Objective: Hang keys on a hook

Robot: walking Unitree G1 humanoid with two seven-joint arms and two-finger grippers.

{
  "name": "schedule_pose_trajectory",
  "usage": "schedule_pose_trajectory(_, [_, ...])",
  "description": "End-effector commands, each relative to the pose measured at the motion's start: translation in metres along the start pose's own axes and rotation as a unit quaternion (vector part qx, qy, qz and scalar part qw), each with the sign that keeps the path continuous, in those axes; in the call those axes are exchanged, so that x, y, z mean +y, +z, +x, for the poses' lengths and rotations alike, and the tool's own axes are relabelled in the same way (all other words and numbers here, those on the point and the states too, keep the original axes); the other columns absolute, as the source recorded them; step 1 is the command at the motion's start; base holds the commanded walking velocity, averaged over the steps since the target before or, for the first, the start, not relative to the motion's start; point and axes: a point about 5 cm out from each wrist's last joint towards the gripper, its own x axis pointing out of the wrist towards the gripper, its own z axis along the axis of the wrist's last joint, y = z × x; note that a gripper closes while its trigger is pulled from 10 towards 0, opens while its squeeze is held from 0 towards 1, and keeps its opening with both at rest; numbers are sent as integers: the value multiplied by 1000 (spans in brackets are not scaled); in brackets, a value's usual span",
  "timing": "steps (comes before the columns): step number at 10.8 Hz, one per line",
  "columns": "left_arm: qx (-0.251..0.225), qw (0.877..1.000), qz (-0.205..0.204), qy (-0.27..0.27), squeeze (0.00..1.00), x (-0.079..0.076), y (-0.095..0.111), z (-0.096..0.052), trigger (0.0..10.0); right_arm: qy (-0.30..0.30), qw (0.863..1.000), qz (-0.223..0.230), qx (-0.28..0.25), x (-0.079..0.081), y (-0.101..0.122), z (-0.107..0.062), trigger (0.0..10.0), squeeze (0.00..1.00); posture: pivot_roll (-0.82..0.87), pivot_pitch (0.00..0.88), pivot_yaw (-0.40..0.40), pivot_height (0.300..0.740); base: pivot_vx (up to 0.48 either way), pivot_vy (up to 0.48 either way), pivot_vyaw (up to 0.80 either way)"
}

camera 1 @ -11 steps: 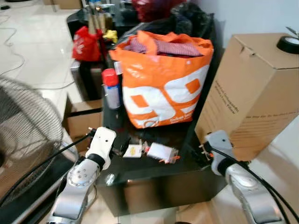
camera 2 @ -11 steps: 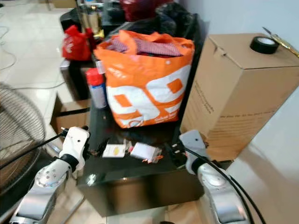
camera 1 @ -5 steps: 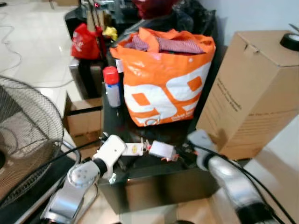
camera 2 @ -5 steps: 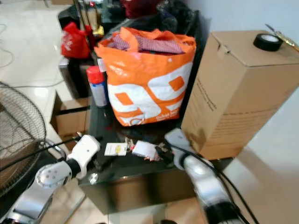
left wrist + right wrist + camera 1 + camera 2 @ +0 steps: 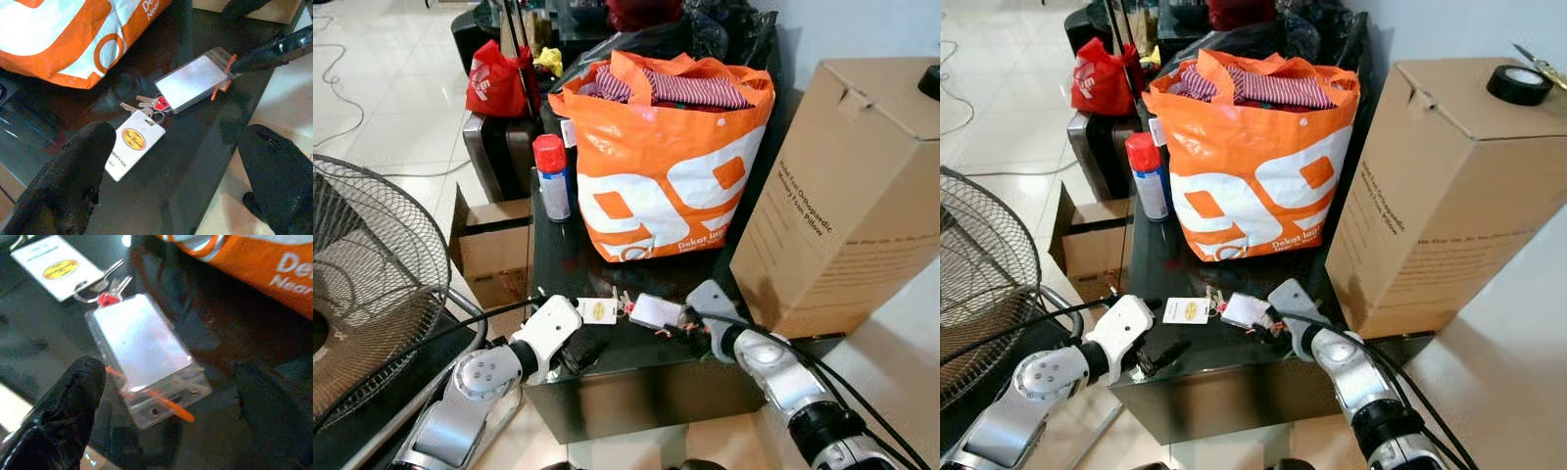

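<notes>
A small bunch of keys (image 5: 150, 103) lies on the black glass table (image 5: 607, 377), ringed to a white tag (image 5: 133, 144) with a yellow oval and a clear card holder (image 5: 193, 82) with an orange strap. My left gripper (image 5: 178, 166) hovers open at the table's front left corner, the tag (image 5: 597, 311) just beyond its fingers. From the right, my right gripper (image 5: 171, 401) is open around the card holder (image 5: 146, 352). One of its fingertips (image 5: 254, 56) touches the orange strap.
A full orange shopping bag (image 5: 666, 166) stands behind the keys, with a red-capped spray can (image 5: 551, 176) on its left. A tall cardboard box (image 5: 842, 196) with a tape roll (image 5: 1520, 84) on top stands to the right. A floor fan (image 5: 372, 284) is on the left.
Both grippers have closed in on the keys from either side. The right one has reached the card holder, and the left one has come over the table's front left corner. The camera has shifted slightly.
</notes>
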Motion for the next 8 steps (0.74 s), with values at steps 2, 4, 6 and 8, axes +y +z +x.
schedule_pose_trajectory(2, [-3,1000,4,-9,0,-3,2,1,10000,6,1000,-6,10,-3,-2,2,1059,0,-135,52,12,740,0,0,0])
schedule_pose_trajectory(4, [-3,1000,3,-7,0,-3,3,2,10000,7,1000,7,14,-2,-4,4,0,0,-134,55,6,740,0,0,0])
schedule_pose_trajectory(6, [-1,1000,2,-7,0,-1,2,1,10000,7,999,3,32,0,-7,7,0,0,-132,67,5,740,0,0,0])
schedule_pose_trajectory(8, [1,1000,2,-5,0,0,1,0,10000,0,999,36,39,2,-9,10,0,0,-129,75,2,740,0,0,0])
